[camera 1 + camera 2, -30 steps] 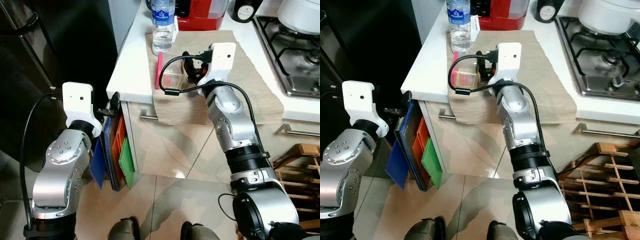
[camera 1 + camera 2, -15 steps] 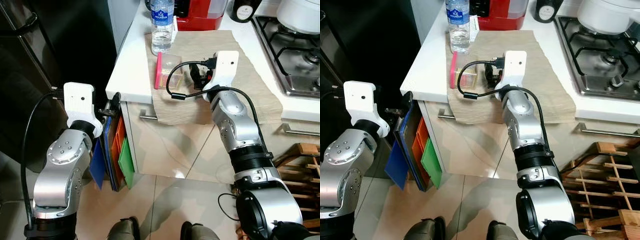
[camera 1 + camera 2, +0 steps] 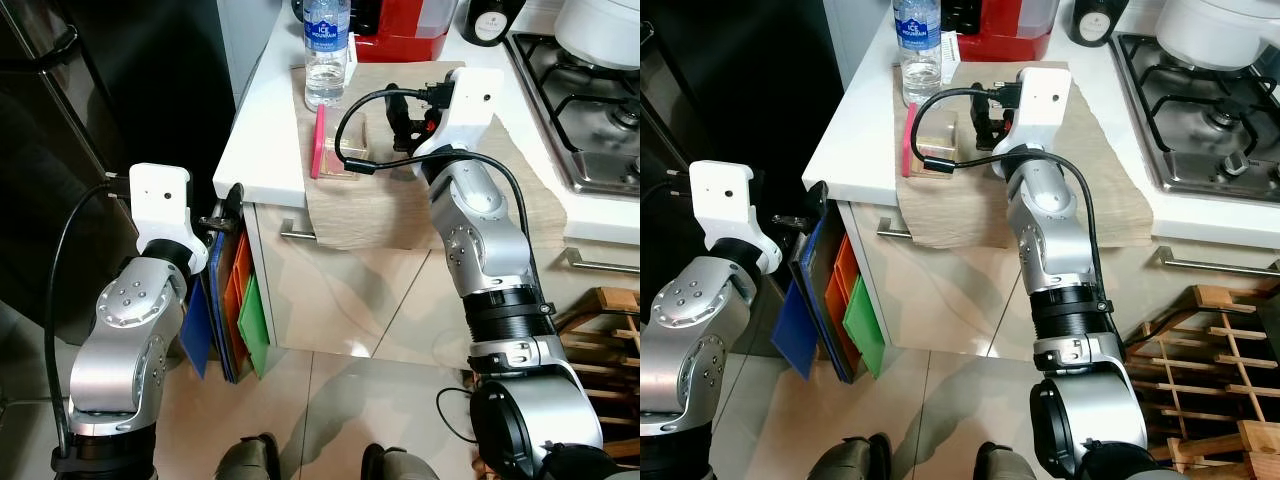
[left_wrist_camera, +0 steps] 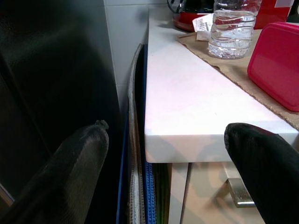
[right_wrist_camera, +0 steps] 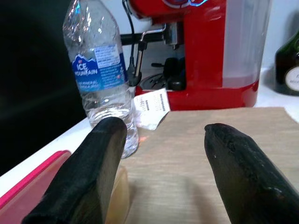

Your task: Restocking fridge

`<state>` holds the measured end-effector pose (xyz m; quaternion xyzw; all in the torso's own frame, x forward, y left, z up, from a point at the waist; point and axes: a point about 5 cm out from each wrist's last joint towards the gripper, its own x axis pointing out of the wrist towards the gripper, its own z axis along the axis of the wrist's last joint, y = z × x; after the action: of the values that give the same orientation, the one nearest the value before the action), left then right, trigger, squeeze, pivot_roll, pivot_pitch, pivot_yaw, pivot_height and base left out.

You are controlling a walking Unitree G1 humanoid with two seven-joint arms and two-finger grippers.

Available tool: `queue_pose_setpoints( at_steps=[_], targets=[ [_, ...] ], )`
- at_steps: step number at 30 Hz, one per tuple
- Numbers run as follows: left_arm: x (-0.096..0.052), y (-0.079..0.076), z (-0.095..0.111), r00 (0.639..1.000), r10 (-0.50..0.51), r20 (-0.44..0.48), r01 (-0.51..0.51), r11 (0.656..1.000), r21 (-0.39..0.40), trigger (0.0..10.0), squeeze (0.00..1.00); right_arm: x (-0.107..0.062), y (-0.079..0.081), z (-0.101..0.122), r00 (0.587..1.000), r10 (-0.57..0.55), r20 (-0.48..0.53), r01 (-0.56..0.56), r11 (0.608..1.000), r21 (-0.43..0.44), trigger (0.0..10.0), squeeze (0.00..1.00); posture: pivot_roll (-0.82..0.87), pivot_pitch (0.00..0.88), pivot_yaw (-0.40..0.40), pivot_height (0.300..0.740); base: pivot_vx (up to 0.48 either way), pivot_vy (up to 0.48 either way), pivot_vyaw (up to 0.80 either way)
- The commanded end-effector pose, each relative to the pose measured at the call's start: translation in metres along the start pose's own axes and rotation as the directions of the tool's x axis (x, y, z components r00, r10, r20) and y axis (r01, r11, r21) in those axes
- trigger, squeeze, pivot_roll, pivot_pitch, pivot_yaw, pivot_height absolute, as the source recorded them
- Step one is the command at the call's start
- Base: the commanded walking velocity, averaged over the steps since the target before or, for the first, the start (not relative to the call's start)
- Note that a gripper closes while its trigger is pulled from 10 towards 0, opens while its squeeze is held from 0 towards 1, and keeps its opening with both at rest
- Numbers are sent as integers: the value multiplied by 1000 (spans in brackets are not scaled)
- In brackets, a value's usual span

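- The right gripper (image 5: 161, 175) hangs over the beige mat (image 3: 480, 175) on the white table (image 3: 265, 130), its two black fingers (image 5: 238, 172) spread apart with nothing between them.
- Just left of that gripper sits a clear food container (image 3: 936, 140) with a pink lid (image 3: 319, 141) standing on edge against its left side; the container rests on the left part of the mat, close to the near edge of the table.
- Farther back, a water bottle (image 3: 326, 50) with a blue label stands upright at the far left corner of the mat, a small paper tag (image 5: 150, 108) lying at its foot.
- Behind the bottle, to the right, is a red coffee machine (image 5: 201, 51), and a dark bottle (image 5: 287, 65) stands farther right again.
- A gas hob (image 3: 590, 105) takes up the right end of the table, with a white pot (image 3: 600, 30) on its far burner.
- The left gripper (image 4: 163, 186) is held low beside the left end of the table, fingers (image 4: 77, 172) wide apart and holding nothing, near the blue, orange and green boards (image 3: 235, 310) tucked upright in the gap.
- A dark fridge (image 3: 110, 100) stands to the left of that gap.
- A wooden rack (image 3: 600, 330) sits on the tiled floor (image 3: 340, 390) at the near right.
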<state>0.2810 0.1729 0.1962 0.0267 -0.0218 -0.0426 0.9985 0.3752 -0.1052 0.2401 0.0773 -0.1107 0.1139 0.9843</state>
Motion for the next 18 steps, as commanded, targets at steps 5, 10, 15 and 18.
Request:
queue_pose_setpoints(
  at_steps=[5,10,15,18],
  targets=[
    [1,-2,0,1000,-11,0,11,1000,-4,10000,0,-2,5,-1,999,18,-33,-17,1000,25,10000,0,85,129,-5,740,0,0,0],
    [1,-3,0,1000,-13,2,13,1000,-1,10000,0,-5,8,-12,995,33,-89,-28,998,53,10000,0,85,122,-5,740,0,0,0],
    [2,-3,0,1000,-14,3,14,1000,-2,10000,0,-6,9,-16,993,35,-115,-28,998,60,10000,0,85,119,-5,740,0,0,0],
    [2,-3,1,1000,-16,6,16,1000,-3,10000,0,-7,8,-17,991,21,-131,-13,998,60,10000,0,87,116,-7,740,0,0,0]
  ],
)
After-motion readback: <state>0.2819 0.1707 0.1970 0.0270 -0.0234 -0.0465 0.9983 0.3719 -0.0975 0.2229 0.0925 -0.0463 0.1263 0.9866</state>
